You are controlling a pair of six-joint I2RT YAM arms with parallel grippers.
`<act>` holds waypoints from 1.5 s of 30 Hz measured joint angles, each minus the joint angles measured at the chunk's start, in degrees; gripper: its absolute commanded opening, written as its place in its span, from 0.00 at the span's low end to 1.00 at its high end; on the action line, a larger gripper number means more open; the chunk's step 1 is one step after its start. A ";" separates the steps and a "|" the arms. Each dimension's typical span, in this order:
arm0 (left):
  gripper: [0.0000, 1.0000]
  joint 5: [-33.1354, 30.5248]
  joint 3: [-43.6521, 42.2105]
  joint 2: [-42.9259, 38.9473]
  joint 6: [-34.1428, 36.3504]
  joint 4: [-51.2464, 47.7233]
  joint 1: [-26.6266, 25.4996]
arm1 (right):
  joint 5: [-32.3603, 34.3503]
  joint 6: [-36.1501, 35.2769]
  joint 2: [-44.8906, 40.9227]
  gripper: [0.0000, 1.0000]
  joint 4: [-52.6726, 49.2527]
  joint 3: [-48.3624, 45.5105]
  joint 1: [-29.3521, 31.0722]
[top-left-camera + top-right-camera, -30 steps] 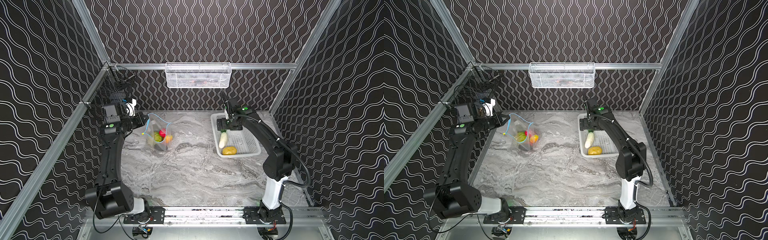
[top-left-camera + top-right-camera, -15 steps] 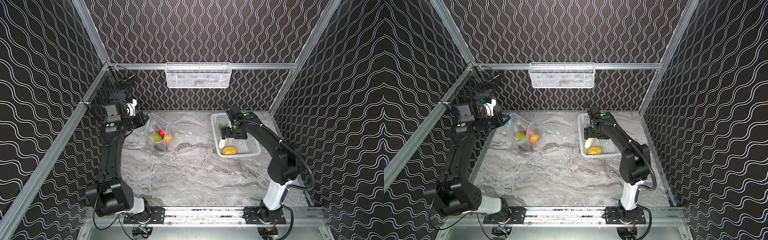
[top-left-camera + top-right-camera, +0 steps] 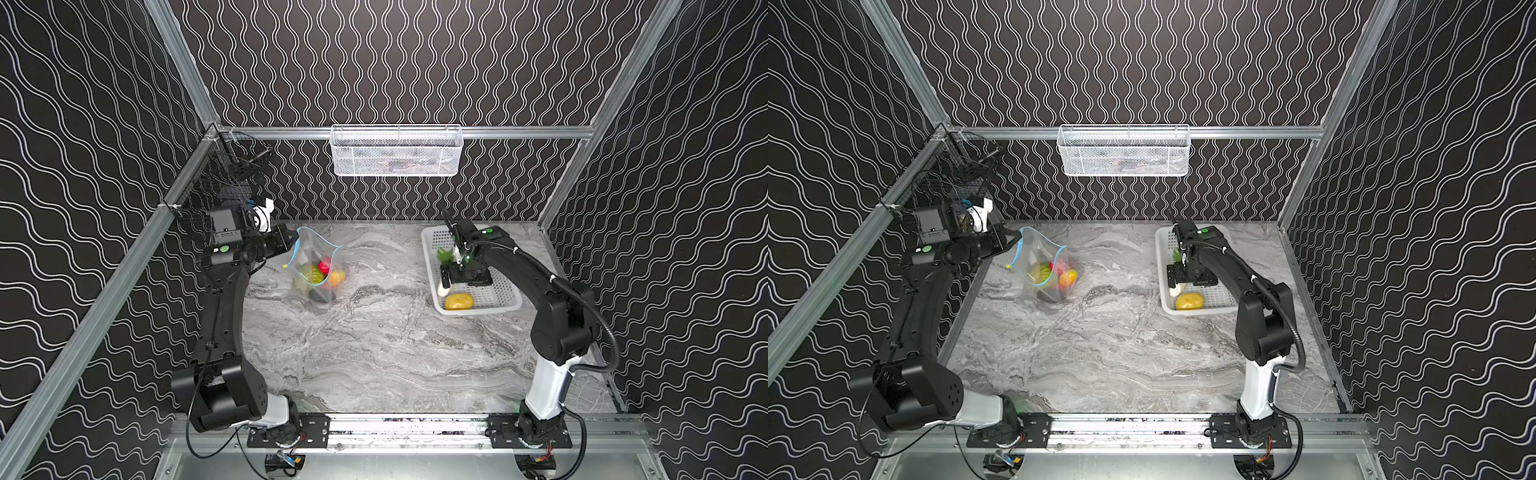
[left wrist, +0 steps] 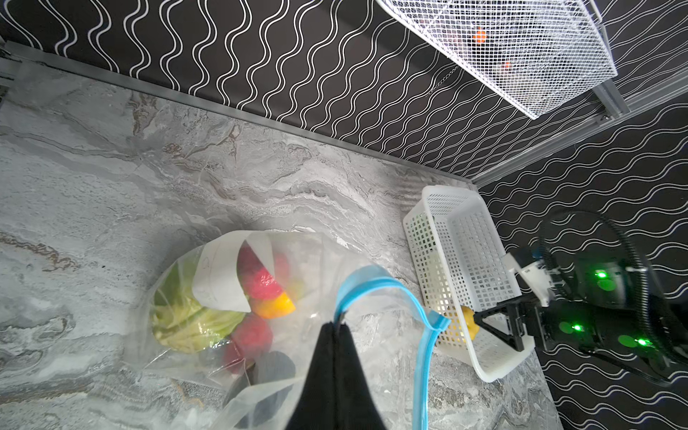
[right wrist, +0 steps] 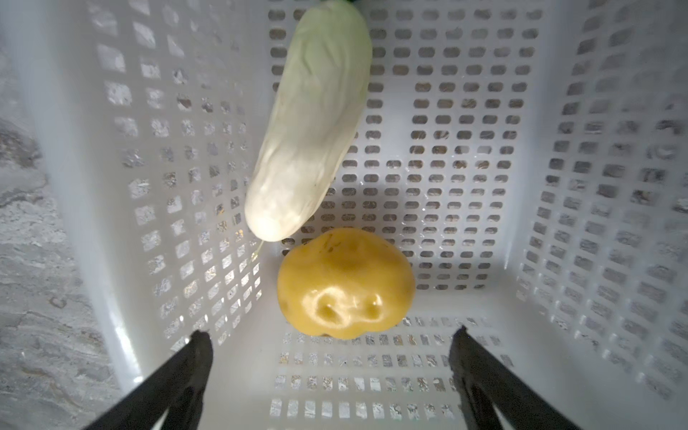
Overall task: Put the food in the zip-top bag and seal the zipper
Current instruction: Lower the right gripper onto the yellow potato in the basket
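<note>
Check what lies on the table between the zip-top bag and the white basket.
Nothing stands there. Only bare marble table stretches from the zip-top bag to the white basket, as both top views show.

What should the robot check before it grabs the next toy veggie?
1. Left end effector shut on the zip-top bag rim: ok.
2. Bag mouth gaping open: ok.
3. Right end effector open at the basket: ok.
4. Yellow potato ahead, between its fingers: ok.
5. White radish clear of the potato: cannot tell.
6. All food bagged: not ok, two pieces lie in the basket.
</note>
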 measured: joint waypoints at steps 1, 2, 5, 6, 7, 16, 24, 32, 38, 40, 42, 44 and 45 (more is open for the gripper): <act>0.00 0.02 0.00 0.00 -0.02 0.00 0.00 | 0.00 -0.31 0.31 0.99 -0.17 0.00 0.00; 0.00 0.02 0.00 0.00 -0.02 0.00 0.00 | -0.02 -0.31 0.46 0.99 -0.42 0.00 0.00; 0.00 0.02 0.00 0.00 -0.02 0.02 0.00 | -0.46 -0.85 0.57 0.99 -0.81 0.00 -0.07; 0.00 0.02 0.00 0.00 -0.04 0.02 0.00 | -0.68 -1.20 0.72 0.99 -0.94 0.00 -0.09; 0.00 0.02 -0.02 0.00 -0.04 0.02 0.00 | -0.72 -1.29 0.90 0.99 -0.96 -0.09 -0.13; 0.00 0.02 -0.39 -0.13 -0.04 0.17 0.00 | -0.70 -2.38 1.79 0.99 -1.33 -1.64 -0.28; 0.00 0.04 -0.31 -0.11 -0.04 0.24 0.00 | -0.98 -3.30 4.28 0.99 -1.29 -2.12 -0.44; 0.00 0.04 -0.04 -0.09 -0.04 0.17 -0.02 | 0.66 -3.21 6.75 0.99 -0.44 -3.72 -0.98; 0.00 0.04 -0.04 -0.13 -0.04 0.17 -0.04 | 2.14 -1.97 7.82 0.99 1.33 -4.83 -1.36; 0.00 0.02 -0.04 -0.17 -0.04 0.15 -0.04 | 2.54 -1.57 8.11 0.99 1.73 -4.87 -1.57; 0.00 0.00 -0.04 -0.33 -0.04 0.13 -0.04 | 3.04 -0.92 8.46 0.99 2.12 -4.74 -1.79; 0.00 -0.04 -0.04 -0.63 -0.02 0.00 -0.04 | 3.45 -0.50 8.94 0.99 2.73 -4.33 -2.23; 0.00 -0.04 -0.04 -0.76 -0.02 0.00 -0.04 | 3.63 -0.35 9.18 0.99 2.99 -4.07 -2.49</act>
